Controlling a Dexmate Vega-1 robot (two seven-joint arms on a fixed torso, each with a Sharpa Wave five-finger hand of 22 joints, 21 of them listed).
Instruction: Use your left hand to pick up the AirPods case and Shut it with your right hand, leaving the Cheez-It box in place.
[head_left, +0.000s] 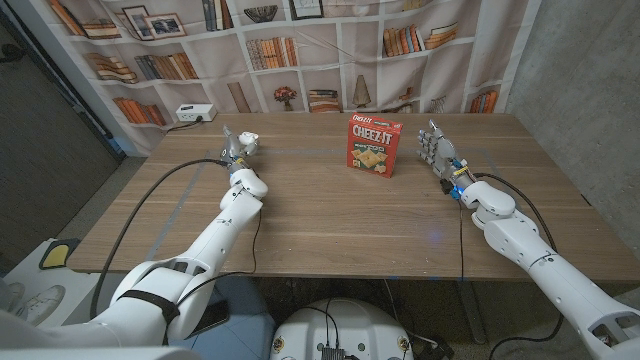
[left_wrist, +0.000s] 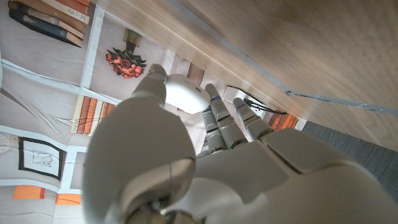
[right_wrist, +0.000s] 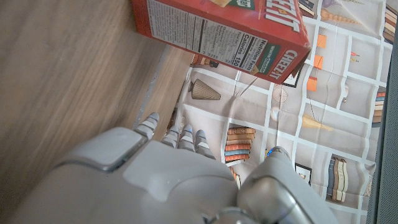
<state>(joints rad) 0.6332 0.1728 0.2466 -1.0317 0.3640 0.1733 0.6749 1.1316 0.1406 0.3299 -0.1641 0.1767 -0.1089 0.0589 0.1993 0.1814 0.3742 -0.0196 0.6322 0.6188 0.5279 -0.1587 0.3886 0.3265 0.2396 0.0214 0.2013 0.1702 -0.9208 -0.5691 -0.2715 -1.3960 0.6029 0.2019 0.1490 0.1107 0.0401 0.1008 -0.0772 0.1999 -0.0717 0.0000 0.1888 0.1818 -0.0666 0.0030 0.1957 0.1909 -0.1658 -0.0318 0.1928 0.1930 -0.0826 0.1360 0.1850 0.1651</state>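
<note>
printed bookshelf backdrop behind wooden table, grey floor

White AirPods case in left robot hand

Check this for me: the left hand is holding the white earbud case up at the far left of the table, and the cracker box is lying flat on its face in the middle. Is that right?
Not quite. The cracker box stands upright on the table, as the head view shows. The rest holds: the left hand holds the white earbud case at the far left.
</note>
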